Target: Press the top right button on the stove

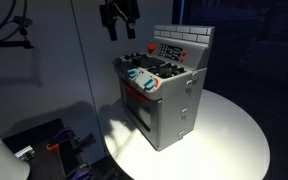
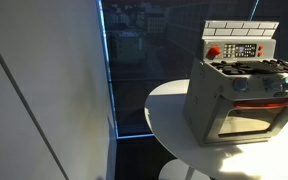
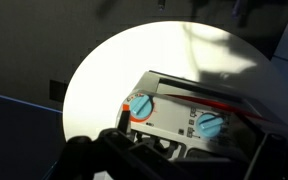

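Observation:
The stove (image 1: 164,95) is a small grey toy oven with a brick-patterned back panel, a dark control panel (image 1: 170,50), black burners and pale blue knobs. It stands on a round white table (image 1: 234,130). It also shows in an exterior view (image 2: 239,95), with a red button (image 2: 213,52) at the panel's left end. My gripper (image 1: 120,22) hangs in the air above and beside the stove's front corner, apart from it. Its fingers look spread and empty. The wrist view looks down on the stove's front (image 3: 184,115) with two blue knobs; my dark fingers (image 3: 169,165) are blurred along the bottom edge.
The table edge (image 2: 169,120) drops off to a dark floor. Black equipment with orange parts (image 1: 59,145) lies on my dark stand beside the table. A pale slanted panel (image 2: 34,90) and dark glass walls (image 2: 144,60) surround the scene.

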